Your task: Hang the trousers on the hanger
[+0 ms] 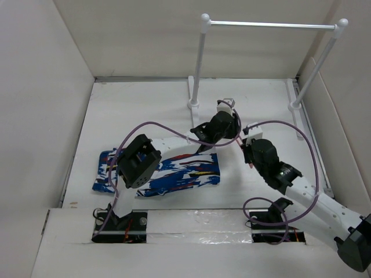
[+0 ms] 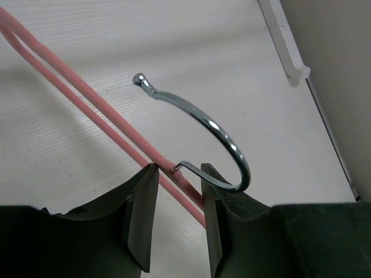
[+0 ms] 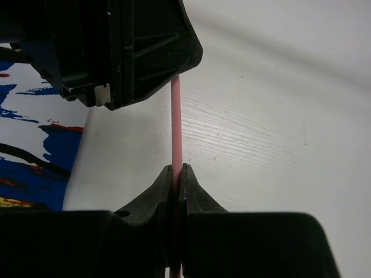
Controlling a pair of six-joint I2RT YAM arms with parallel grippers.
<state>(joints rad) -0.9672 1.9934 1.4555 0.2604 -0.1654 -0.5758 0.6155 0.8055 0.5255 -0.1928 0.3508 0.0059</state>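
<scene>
Between the right fingers, the hanger

Trousers: spread flat on the desk toward 8 o'clock; blue with white, red, black and yellow splashes.
Left arm: crosses the trousers' far edge; the left end effector sits near the desk's middle.
Right arm: bends in from 4 o'clock; the right end effector is just beside the left one, at its 4 o'clock.
Rack: white posts and a silver rail, standing from 12 to 2 o'clock.
</scene>
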